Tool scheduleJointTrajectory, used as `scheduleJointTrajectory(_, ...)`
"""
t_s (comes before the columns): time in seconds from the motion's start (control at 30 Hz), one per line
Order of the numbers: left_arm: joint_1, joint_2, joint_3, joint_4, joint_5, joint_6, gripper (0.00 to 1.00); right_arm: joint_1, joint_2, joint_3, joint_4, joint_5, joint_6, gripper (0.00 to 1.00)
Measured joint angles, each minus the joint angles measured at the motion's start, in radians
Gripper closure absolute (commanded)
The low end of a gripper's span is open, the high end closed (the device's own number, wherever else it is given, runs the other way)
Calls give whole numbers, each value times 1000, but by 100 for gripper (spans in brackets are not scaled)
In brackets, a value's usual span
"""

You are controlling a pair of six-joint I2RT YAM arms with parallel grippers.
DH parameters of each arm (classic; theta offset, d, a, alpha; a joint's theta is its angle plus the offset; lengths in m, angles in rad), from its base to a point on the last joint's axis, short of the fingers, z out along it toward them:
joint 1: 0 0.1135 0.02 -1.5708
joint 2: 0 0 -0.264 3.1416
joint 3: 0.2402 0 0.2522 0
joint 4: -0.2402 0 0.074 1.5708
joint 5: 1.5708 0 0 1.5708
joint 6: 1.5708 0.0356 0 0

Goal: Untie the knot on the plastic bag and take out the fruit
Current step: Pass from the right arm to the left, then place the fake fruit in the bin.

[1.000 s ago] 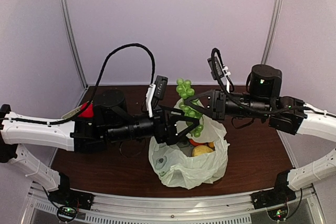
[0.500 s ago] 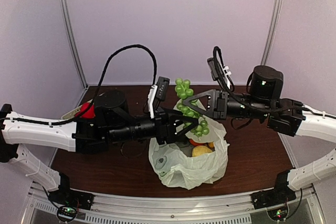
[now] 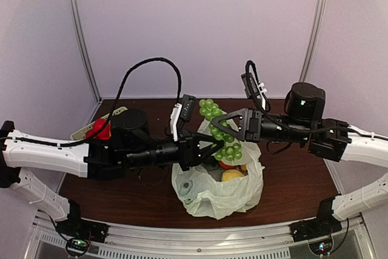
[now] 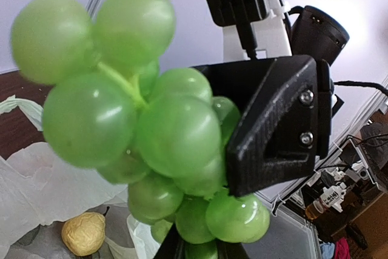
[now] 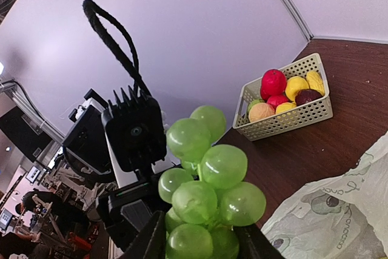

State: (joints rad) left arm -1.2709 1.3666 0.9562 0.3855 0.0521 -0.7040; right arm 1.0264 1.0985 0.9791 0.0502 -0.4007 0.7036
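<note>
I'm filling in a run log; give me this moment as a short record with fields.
grapes: in the air above the open bag, between both tools
left tool: closed on the bunch's lower end
right tool: flanks the bunch; grip unclear
bag: untied, yellow fruit inside
basket: far left, holding other fruit

Had white rear links (image 3: 42, 153) and black forward housings (image 3: 151, 151); trailed a looping black cable (image 3: 148, 63); bore two silver screws (image 4: 307, 96) on the black right claw (image 3: 215, 130).
</note>
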Motion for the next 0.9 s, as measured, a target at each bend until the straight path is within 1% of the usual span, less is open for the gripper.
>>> scheduleJointTrajectory(0.07,0,-3,-5,-3,-6,-5,100,0,-6,-6,1,10,3,50)
scheduleJointTrajectory(0.17,0,-14,-17,-5,-16,-13,100,1,-25,-15,-2,27,0,33)
scheduleJointTrajectory(0.27,1,-25,-23,-6,-24,-21,100,2,-46,-19,-11,49,-4,23)
scheduleJointTrajectory(0.4,1,-45,-28,-28,-55,-27,100,2,-76,-19,-46,97,-18,19)
scheduleJointTrajectory(0.57,29,-113,-50,-124,-110,-51,100,2,-119,-19,-112,187,-37,12)
scheduleJointTrajectory(0.67,72,-177,-82,-180,-128,-65,100,2,-146,-19,-145,233,-51,10)
scheduleJointTrajectory(0.8,130,-262,-87,-282,-160,-65,100,2,-169,-19,-197,292,-68,10)
scheduleJointTrajectory(0.9,233,-346,-87,-388,-160,-70,100,2,-188,-20,-235,332,-72,10)
